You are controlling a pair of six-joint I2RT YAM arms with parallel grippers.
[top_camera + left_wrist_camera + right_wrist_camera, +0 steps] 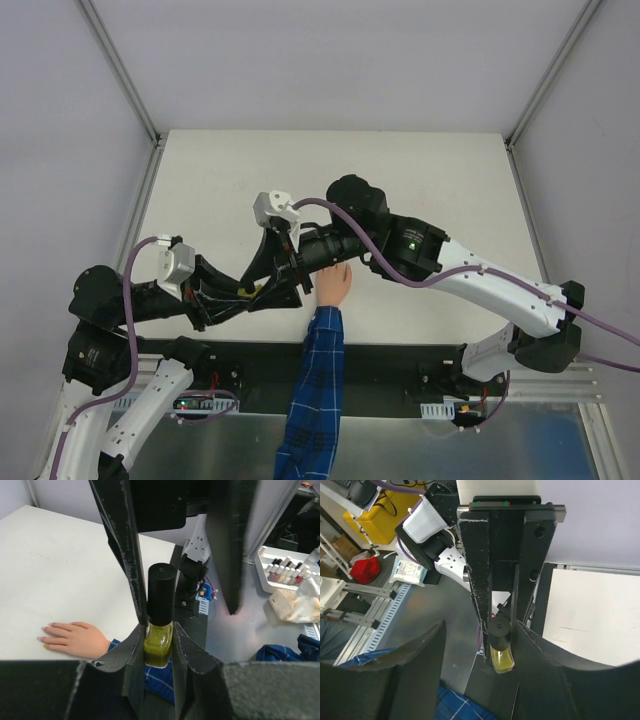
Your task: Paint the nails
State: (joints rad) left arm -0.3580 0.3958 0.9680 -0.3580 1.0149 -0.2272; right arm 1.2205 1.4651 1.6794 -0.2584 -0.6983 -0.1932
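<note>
A small polish bottle (159, 642) with yellow liquid and a black cap (161, 595) stands upright between my left gripper's fingers (159, 630), which are shut on its glass body. It also shows in the right wrist view (501, 652) and faintly in the top view (250, 292). My right gripper (480, 627) is open around the cap; one finger (122, 550) touches it and the other (230, 545) stands well apart. The peach mannequin hand (333, 285) with a blue plaid sleeve (315, 390) lies palm down just right of both grippers. Its nails (42, 639) are tiny and pale; the lowest fingertip looks yellowish.
A white tray of several polish bottles (282, 570) and a crumpled bag (295, 605) sit on the metal bench beyond the table's near edge. A black rail (400, 360) runs along that edge. Frame posts (150, 160) stand at the table's far corners.
</note>
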